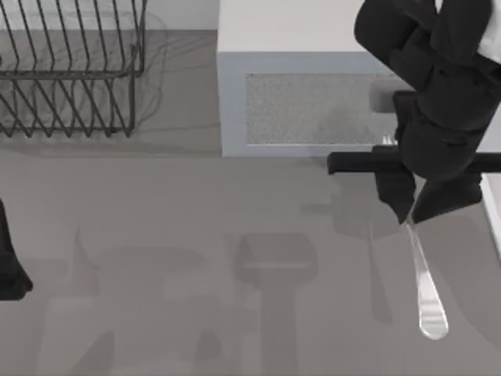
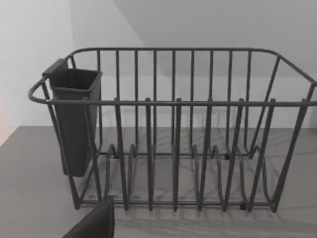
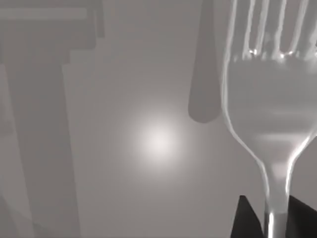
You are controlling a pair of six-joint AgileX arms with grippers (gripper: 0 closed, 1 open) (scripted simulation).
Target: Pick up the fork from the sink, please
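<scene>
While my left arm sits parked, my right hand (image 1: 412,213) clenches the fork (image 1: 427,290), whose long axis hangs below it.

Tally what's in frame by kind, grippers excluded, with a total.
Fork: 1, pinched by the right gripper at the table's right
Dish rack: 1, far left
Cutlery cup: 1, hung on the rack
Microwave: 1, at the back
Total: 4

Rendered kitchen counter; wire dish rack (image 1: 70,70); microwave (image 1: 313,94) alongside
</scene>
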